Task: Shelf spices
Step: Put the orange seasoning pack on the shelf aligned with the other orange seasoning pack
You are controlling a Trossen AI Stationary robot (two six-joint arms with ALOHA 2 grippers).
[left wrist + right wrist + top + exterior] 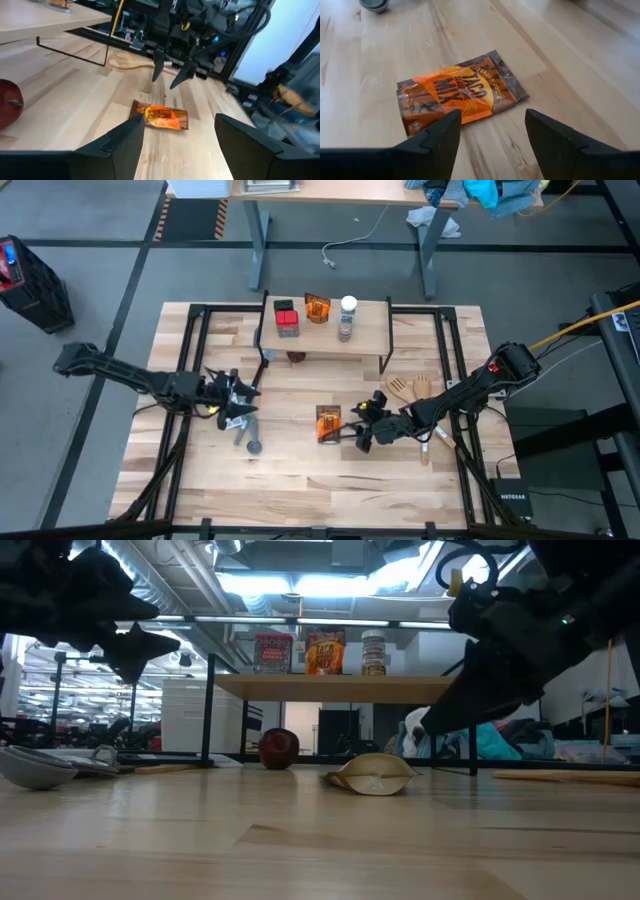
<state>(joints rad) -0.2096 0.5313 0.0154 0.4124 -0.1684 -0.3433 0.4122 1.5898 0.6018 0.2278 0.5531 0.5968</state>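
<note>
Near the middle of the surface (300, 470), an orange taco-mix packet (328, 423) is seen lying flat, label up. Just to its right the right claw (362, 432) is hung low, jaws parted with nothing gripped, the packet sitting just ahead of the fingertips (437, 137) without being touched. Over on the left, the left claw (238, 412) is held above the wood, also spread apart and empty, pointed toward the packet.

At the far side, the shelf (370, 335) is already loaded with a red-topped box (287, 318), a second orange packet (317, 308) standing upright, and a white-capped jar (347, 317), lined up left to right. A small dark red apple (278, 748) is parked underneath the shelf on the surface. Wooden spatulas (410, 388) can be spotted to the right, and a grey utensil (249, 437) is lying near the left claw.
</note>
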